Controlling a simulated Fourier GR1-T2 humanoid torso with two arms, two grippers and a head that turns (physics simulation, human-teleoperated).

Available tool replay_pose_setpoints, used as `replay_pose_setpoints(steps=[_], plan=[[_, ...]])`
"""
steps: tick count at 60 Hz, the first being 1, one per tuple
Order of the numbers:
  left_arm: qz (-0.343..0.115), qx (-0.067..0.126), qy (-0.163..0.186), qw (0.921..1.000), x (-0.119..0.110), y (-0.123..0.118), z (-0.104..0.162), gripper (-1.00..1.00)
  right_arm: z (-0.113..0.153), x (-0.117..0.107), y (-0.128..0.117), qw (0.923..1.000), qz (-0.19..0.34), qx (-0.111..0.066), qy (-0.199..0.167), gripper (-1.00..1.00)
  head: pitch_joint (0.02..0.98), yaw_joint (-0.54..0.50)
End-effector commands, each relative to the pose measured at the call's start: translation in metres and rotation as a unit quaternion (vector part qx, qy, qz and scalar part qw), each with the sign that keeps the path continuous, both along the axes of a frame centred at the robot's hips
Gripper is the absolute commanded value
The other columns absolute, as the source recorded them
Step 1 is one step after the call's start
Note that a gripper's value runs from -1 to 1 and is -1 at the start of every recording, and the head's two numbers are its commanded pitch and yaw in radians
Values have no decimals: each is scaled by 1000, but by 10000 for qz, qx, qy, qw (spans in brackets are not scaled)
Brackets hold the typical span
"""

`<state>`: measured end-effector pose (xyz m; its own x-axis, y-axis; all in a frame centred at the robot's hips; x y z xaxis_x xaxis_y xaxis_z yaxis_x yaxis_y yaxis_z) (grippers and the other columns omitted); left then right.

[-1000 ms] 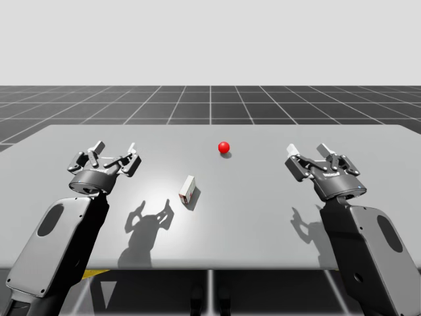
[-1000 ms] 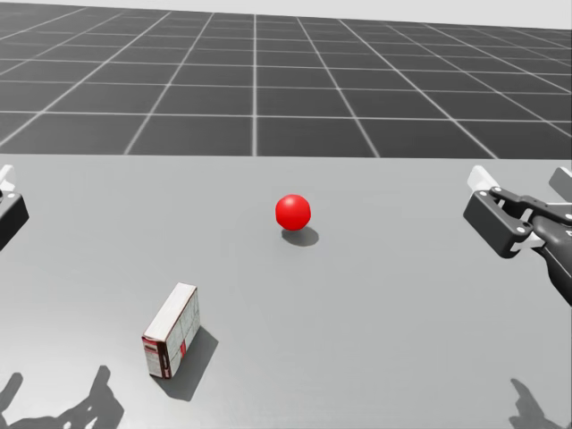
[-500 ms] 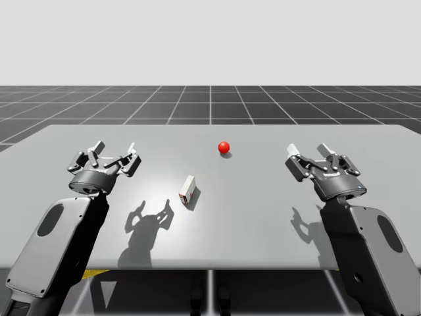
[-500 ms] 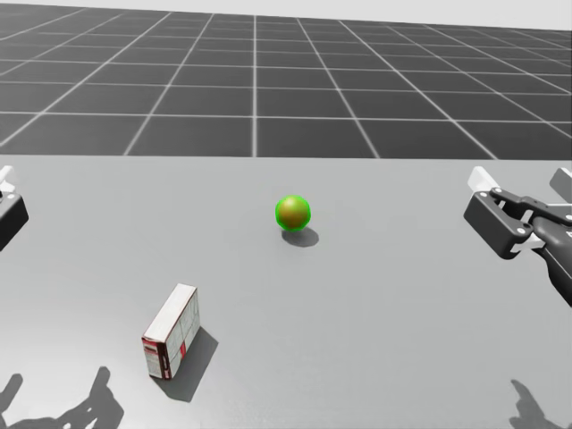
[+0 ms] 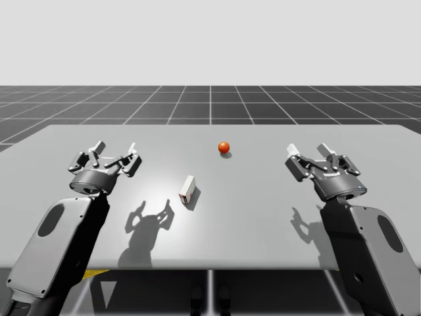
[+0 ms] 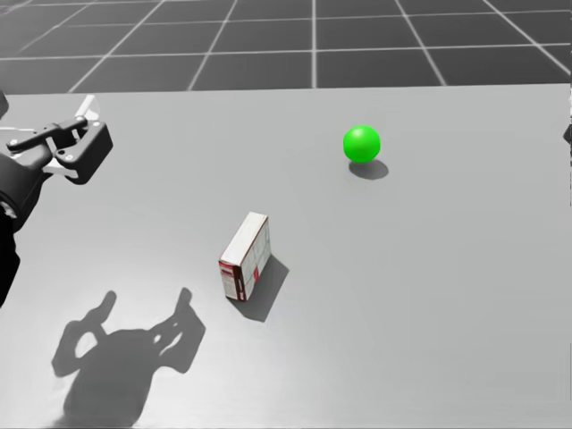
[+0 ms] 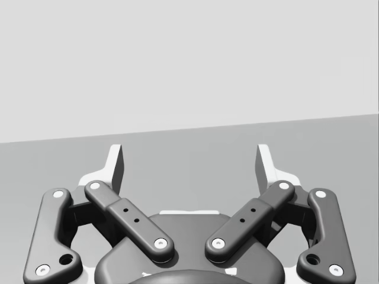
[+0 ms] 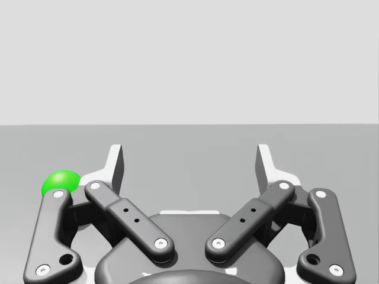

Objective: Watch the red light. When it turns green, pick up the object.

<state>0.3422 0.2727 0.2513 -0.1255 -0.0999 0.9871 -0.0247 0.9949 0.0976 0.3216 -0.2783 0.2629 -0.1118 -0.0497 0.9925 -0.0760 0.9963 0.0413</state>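
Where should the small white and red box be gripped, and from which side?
Grip the box across its two broad side faces, mid-length, coming down from above. It stands on a long narrow edge, so its thin width is what open fingers could span. My left gripper, open, looks nearer.

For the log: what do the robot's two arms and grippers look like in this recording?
The two sides match. The left gripper and right gripper are dark grey, white-tipped two-finger linkages with pale round pivot pins, on a rounded dark base. The left forearm and right forearm are boxy grey shells, each with a dark oval inset on its face.
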Motion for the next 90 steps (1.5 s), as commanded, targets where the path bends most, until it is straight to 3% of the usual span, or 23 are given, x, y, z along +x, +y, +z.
replay_pose_setpoints(steps=[1,12,17,24,27,29,32,36,41,56,64,76,90], plan=[[-27,-18,-21,10000,0,-1,0,-1000,0,0,0,10000,-1,-12,12,-1000,753,121],[-5,-92,7,10000,0,-2,0,-1000,-1,0,1,10000,-10,-12,23,-1000,775,157],[-104,-359,46,9993,-2,-5,1,-1000,0,0,2,10000,-8,-19,18,-1000,777,157],[-341,-308,133,9989,-15,-13,4,-1000,-1,0,1,10000,-27,-20,23,-1000,770,159],[-342,-528,-5,9980,-24,-21,6,-1000,-1,0,1,10000,-31,-21,24,-1000,770,159],[-604,-400,60,9974,-35,-27,10,-1000,-1,0,1,10000,-27,-28,24,-1000,773,159],[-657,-445,53,9968,-43,-32,11,-1000,-1,0,1,10000,-30,-32,25,-1000,774,160],[-1085,-508,230,9925,-58,-38,15,-1000,-1,0,1,10000,-32,-32,26,-1000,777,161],[-1606,-353,344,9858,-83,-46,17,-1000,-1,1,1,10000,-37,-39,26,-1000,779,164],[-2205,-224,820,9717,-129,-49,2,-1000,-2,1,1,10000,-46,-69,8,-1000,783,165],[-2293,-71,1072,9674,-131,-51,-23,-1000,-2,1,2,9999,-52,-92,-27,-1000,784,165],[-2394,3,1455,9600,-126,-64,-57,-1000,-2,1,2,9999,-49,-111,-51,-1000,790,164],[-2508,52,1718,9527,-114,-82,-73,-1000,-1,0,2,9999,-35,-108,-67,-1000,796,167]])
